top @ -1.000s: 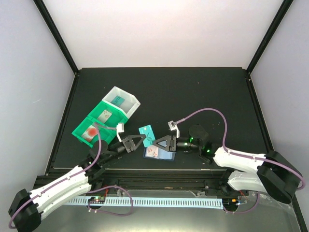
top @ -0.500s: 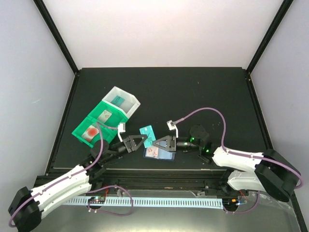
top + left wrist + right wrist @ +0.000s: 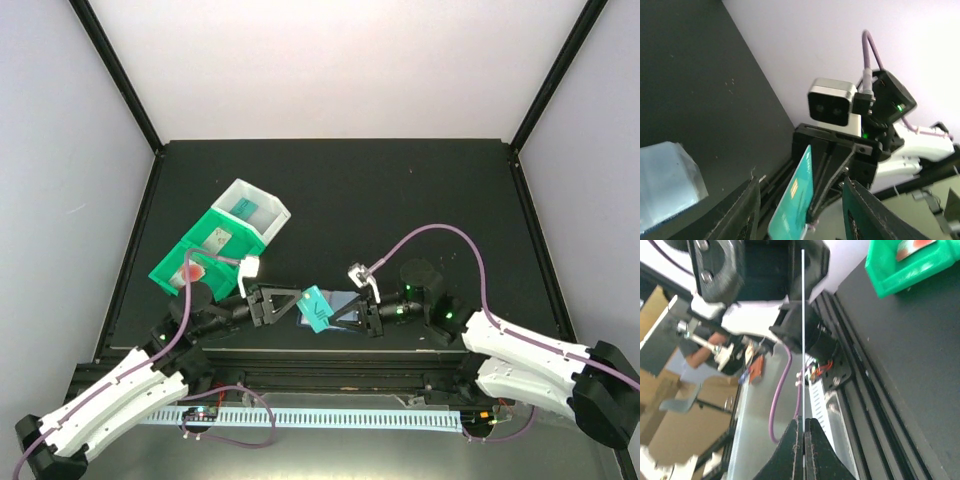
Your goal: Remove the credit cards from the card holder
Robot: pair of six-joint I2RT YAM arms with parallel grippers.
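My right gripper [image 3: 338, 314] is shut on the lower edge of a teal credit card [image 3: 315, 308] and holds it upright above the table's near edge. In the right wrist view the card [image 3: 803, 315] shows edge-on as a thin line rising from the closed fingertips [image 3: 796, 437]. My left gripper [image 3: 297, 304] is open; in its wrist view the card [image 3: 796, 197] stands between the spread fingers [image 3: 745, 215], touching neither. The card holder [image 3: 347, 297] is mostly hidden under the grippers; its pale blue inside shows in the left wrist view [image 3: 667, 182].
A green bin [image 3: 175, 262] holding a red-orange card [image 3: 190, 270] and a pale card stands at the left, a white bin [image 3: 262, 210] behind it. The green bin also shows in the right wrist view [image 3: 910, 270]. The table's railed near edge [image 3: 330, 345] is right below both grippers.
Both grippers have moved toward the near edge. The teal card has come nearer with them, and the card holder is now mostly covered.
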